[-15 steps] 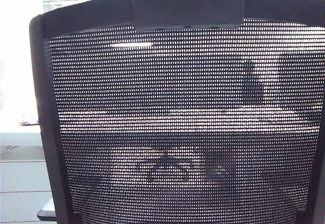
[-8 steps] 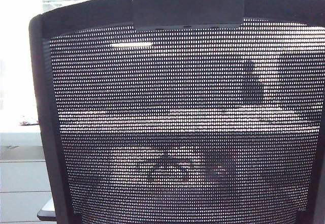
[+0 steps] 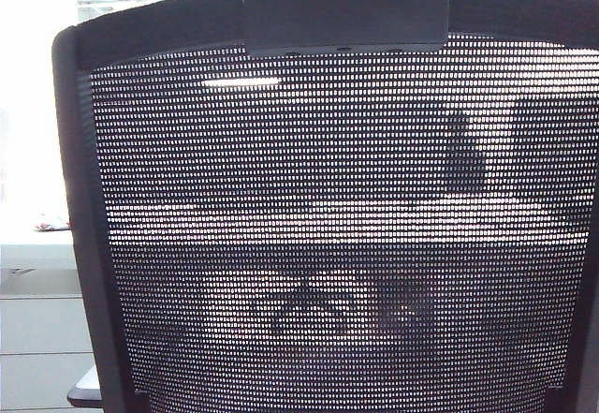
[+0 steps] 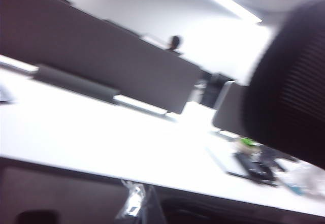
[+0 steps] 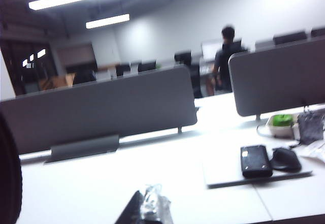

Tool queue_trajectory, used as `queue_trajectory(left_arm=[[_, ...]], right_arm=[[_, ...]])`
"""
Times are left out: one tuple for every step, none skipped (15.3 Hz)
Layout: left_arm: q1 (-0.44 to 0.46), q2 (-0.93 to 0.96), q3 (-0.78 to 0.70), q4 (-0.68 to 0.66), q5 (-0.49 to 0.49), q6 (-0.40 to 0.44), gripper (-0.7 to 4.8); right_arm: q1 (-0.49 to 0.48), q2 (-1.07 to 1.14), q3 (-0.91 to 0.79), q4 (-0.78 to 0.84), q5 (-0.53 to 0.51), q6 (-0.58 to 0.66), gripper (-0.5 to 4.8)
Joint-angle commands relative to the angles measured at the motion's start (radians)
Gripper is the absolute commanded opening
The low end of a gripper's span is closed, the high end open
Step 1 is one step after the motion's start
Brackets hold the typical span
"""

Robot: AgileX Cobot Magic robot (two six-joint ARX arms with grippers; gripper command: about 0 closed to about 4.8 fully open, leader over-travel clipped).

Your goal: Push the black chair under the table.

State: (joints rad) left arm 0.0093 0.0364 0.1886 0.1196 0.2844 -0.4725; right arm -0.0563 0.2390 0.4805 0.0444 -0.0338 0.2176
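1. Right up against the exterior camera, the black chair [image 3: 328, 244] fills the view with its mesh back; the table [image 3: 37, 244] shows pale through and beside it, so the chair looks close to the edge.
2. Left gripper [image 4: 137, 203] sits short of the table's front edge, right gripper [image 5: 147, 206] low over the white top. Too blurry to call parted or clenched, honestly can't tell.
3. Risk: an off-centre shove could swivel the chair, or jam an armrest on the edge.

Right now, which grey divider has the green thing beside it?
The divider by the black phone, not the long one. Left gripper and right gripper: blurry, only the right over the table.
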Motion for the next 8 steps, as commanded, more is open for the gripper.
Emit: queue_trajectory(left_arm=[[-0.002,0.183,0.154,-0.056,0.042,0.057,-0.06],[-0.002,0.285,0.222,-0.112,0.122,0.057,-0.06],[-0.002,0.377,0.284,-0.173,0.217,0.069,-0.06],[-0.008,0.457,0.339,-0.219,0.318,0.081,-0.06],[-0.028,0.495,0.362,-0.215,0.432,0.079,-0.06],[-0.071,0.506,0.369,-0.22,0.531,0.071,-0.06],[-0.121,0.501,0.369,-0.266,0.549,0.054,-0.06],[-0.172,0.499,0.368,-0.321,0.532,0.062,-0.06]], right_arm=[[0.002,0.207,0.187,-0.035,-0.159,0.059,-0.06],[0.005,0.264,0.247,-0.079,-0.257,0.098,-0.06],[0.023,0.306,0.285,-0.114,-0.352,0.123,-0.06],[0.065,0.322,0.304,-0.153,-0.377,0.131,-0.06],[0.137,0.322,0.309,-0.195,-0.361,0.13,-0.06],[0.259,0.315,0.308,-0.264,-0.32,0.121,-0.06],[0.358,0.311,0.308,-0.32,-0.262,0.118,-0.06],[0.462,0.309,0.306,-0.365,-0.19,0.106,-0.06]])
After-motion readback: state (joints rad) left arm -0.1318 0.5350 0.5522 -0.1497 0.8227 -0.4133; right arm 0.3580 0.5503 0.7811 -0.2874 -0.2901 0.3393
